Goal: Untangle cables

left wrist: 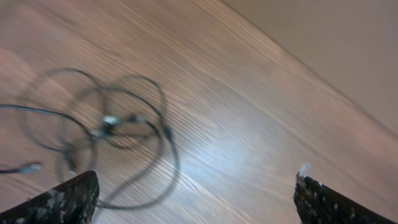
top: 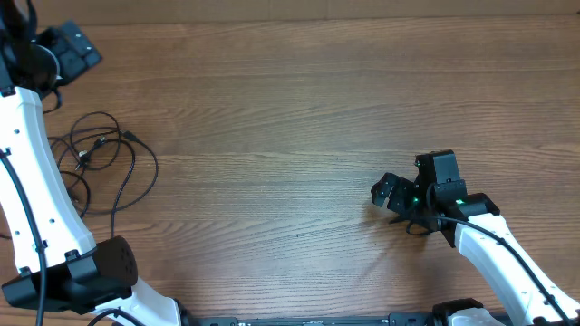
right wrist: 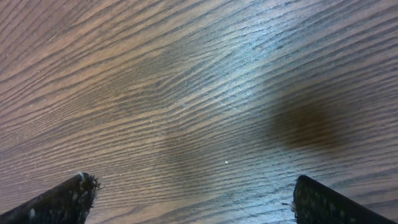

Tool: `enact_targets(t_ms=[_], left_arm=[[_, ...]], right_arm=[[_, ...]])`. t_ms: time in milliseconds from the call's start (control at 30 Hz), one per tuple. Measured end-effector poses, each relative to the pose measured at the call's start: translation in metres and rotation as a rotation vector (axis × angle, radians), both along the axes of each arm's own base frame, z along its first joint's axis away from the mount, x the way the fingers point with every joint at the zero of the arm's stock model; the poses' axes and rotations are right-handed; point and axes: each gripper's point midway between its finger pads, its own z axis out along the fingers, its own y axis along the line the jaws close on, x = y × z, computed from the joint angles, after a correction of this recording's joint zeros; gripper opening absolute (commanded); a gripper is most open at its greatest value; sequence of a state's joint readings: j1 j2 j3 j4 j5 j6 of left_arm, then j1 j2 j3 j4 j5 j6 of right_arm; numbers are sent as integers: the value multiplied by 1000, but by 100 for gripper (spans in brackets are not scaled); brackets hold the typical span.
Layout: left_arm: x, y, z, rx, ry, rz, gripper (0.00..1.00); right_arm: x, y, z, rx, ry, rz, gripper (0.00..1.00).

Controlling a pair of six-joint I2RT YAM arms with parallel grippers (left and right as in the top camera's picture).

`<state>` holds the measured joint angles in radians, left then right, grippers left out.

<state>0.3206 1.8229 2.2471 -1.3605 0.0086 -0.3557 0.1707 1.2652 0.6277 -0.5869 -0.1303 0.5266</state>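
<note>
Overhead: the cables [top: 100,156] lie in crossing loops on the table [top: 290,109], beside the left arm and a little nearer its base than the left gripper [top: 72,52]. The right gripper [top: 388,193] rests well apart from them over bare wood, probably idle until a second hold is needed. Left wrist: the left gripper [left wrist: 198,177] is spread wide and holds nothing. The blurred cables [left wrist: 106,129] sit ahead of it and toward its left finger [left wrist: 62,200], apart from both, a stance that suits choosing a strand to lift. Right wrist: the right gripper [right wrist: 193,183] is likewise fully spread and empty, with only wood between its fingers and no cable in sight.
</note>
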Motion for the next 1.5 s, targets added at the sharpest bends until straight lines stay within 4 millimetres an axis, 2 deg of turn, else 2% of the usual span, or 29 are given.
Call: enact_targets(t_ms=[100,200,367,433,500,600,667,833,933,1000,1067,1167,1300,1500], left_arm=[[2,-28,-4,-43,15,-107,100],[4,-64,-13,-63,61,-245,100],[-3,-107,-43,-79,200,-396,100],[-11,-116,-57,-78,284,-420,100],[-23,-121,-72,-70,385,-428,99],[-29,-120,-83,-61,455,-416,99],[-31,-117,-89,-52,477,-404,99],[-41,-115,-107,-58,553,-396,99],[-53,-116,-127,-79,630,-396,99],[-65,-117,-143,-98,698,-396,100],[-80,-118,-158,-118,768,-395,100],[-103,-121,-171,-149,842,-393,100],[-130,-123,-176,-162,879,-391,100],[-157,-125,-174,-145,799,-392,100]], right_arm=[[0,0,0,0,0,1,100],[0,1,0,3,-2,11,100],[-5,5,-1,-8,3,79,100],[-6,5,-1,-12,5,95,100],[-9,4,0,-24,17,121,100],[-8,4,11,-46,27,157,100],[3,2,32,-73,0,173,100],[42,-1,101,-133,-145,191,100],[52,-4,132,-147,-194,183,100],[52,-10,144,-157,-198,172,100],[49,-16,148,-171,-179,159,100],[35,-27,141,-198,-110,145,100],[20,-33,133,-220,-38,143,100],[2,-36,127,-230,36,151,100]])
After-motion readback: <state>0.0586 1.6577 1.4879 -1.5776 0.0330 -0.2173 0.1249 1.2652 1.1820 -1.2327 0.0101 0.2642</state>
